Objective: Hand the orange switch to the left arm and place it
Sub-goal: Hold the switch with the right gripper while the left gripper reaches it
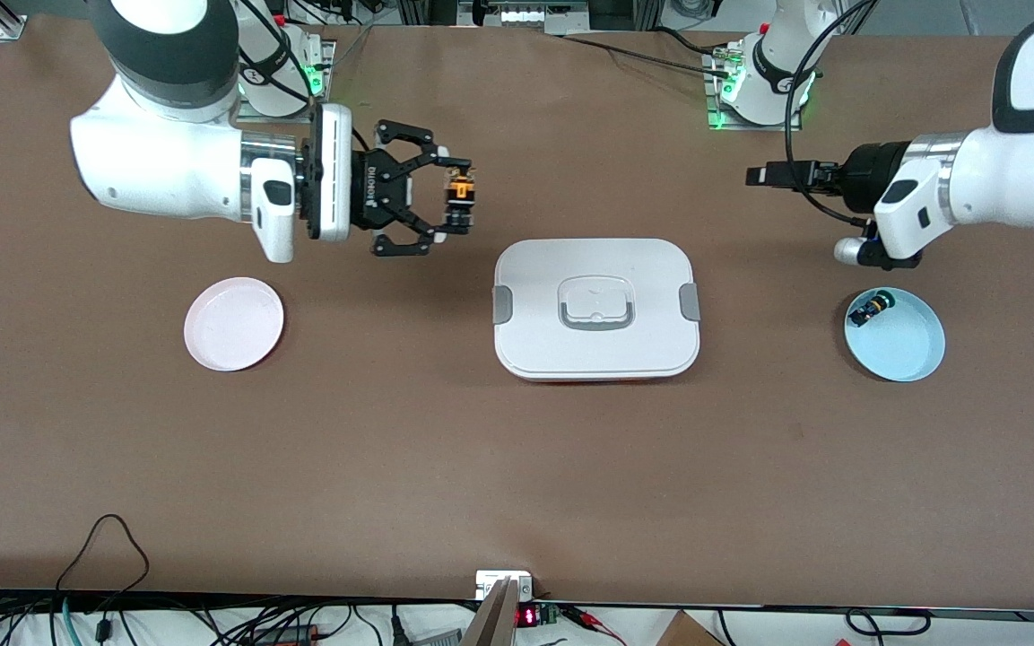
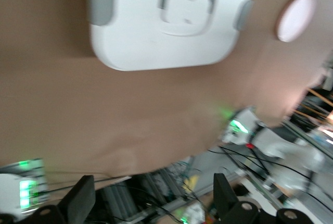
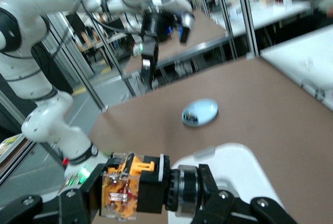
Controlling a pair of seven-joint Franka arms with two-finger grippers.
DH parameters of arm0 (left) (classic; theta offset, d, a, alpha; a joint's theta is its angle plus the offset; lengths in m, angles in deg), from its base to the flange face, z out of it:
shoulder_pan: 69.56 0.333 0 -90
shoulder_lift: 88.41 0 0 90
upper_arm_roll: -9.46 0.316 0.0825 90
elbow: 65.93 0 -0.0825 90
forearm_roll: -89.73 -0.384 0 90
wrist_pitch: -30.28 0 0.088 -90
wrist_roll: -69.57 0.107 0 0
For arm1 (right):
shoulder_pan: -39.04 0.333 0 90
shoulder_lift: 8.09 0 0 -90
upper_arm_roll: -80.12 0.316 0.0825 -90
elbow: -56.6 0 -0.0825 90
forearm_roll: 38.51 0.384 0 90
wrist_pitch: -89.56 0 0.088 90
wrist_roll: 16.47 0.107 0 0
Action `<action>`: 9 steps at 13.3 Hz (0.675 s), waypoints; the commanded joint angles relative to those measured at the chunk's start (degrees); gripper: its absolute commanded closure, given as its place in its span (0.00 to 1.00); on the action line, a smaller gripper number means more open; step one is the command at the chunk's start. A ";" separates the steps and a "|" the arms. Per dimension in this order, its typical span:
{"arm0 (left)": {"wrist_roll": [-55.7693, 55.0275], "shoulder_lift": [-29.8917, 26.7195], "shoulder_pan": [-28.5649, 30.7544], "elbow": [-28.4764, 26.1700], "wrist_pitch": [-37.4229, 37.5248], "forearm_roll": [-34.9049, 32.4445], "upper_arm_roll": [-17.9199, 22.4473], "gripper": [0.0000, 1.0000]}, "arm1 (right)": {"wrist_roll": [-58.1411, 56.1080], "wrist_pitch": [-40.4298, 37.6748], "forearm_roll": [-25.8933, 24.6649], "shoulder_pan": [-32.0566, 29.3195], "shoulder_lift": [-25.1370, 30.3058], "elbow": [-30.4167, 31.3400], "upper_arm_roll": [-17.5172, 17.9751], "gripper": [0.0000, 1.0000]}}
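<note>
Box (image 1: 595, 309) mid-table | right gripper (image 1: 458, 190) clamps orange switch (image 1: 460, 192), airborne beside box | left gripper (image 1: 757, 175) fingers spread, holding nothing

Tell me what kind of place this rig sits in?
Looks like a robotics lab or test cell: two arms bolted to one brown table, aluminium-frame partitions and other workbenches in the right wrist view, loose cables and electronics along the table's edge nearest the front camera. The right pincer holds the orange switch in the air.

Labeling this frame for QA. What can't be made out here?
- Front view: left gripper seen edge-on; its finger gap is hidden.
- Front view: orange switch partly covered by the right gripper; its cap is hidden.
- Left wrist view: motion blur; box cut off by the edge.
</note>
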 commanded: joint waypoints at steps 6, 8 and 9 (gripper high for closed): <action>12.00 -4.10 -0.76 -11.07 -9.73 30.45 -1.55 0.00 | -22.16 7.32 25.90 9.13 -5.73 -0.07 -0.20 0.96; 13.25 -6.74 -0.33 -15.47 -18.97 35.98 -7.07 0.00 | -23.15 7.41 27.77 9.40 -6.27 -0.07 -0.20 0.96; 13.25 -6.92 -0.41 -15.75 -19.96 36.44 -7.53 0.00 | -23.15 7.50 27.94 9.40 -6.27 -0.07 -0.20 0.96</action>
